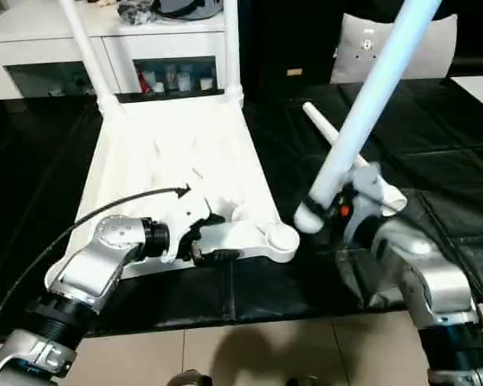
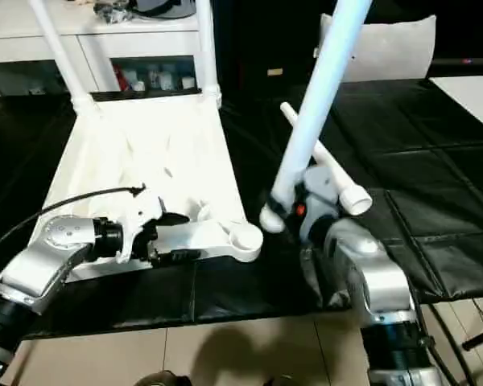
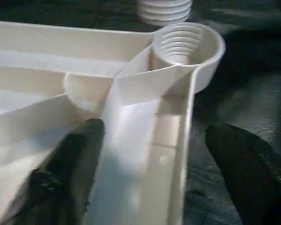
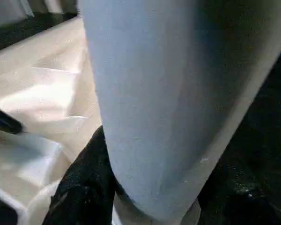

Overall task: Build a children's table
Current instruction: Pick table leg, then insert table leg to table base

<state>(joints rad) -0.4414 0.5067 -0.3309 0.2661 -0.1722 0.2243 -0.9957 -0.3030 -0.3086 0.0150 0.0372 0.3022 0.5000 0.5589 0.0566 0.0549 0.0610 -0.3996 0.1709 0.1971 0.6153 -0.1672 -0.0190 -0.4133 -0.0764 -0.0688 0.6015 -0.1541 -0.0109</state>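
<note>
right hand [image 1: 342, 211] gripping smooth tapered tube leg [image 1: 370, 104], ribbed top [image 1: 177, 153]

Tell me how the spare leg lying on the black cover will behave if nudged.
The spare leg is a round, tapered tube, so it would probably roll, curving rather than going straight. It looks like hollow plastic, likely light and stiff. The smooth surface may slip in a loose grip.

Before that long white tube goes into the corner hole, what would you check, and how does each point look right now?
1. Right end effector grips the white tapered plastic leg: ok.
2. Round threaded corner socket unobstructed: ok.
3. Left end effector straddles the white ribbed tabletop rim, fingers open: not ok, unclamped.
4. Leg end over the socket: not ok, beside it.
5. Leg upright: not ok, tilted.
6. Spare white leg on the black cover, clear: ok.
</note>
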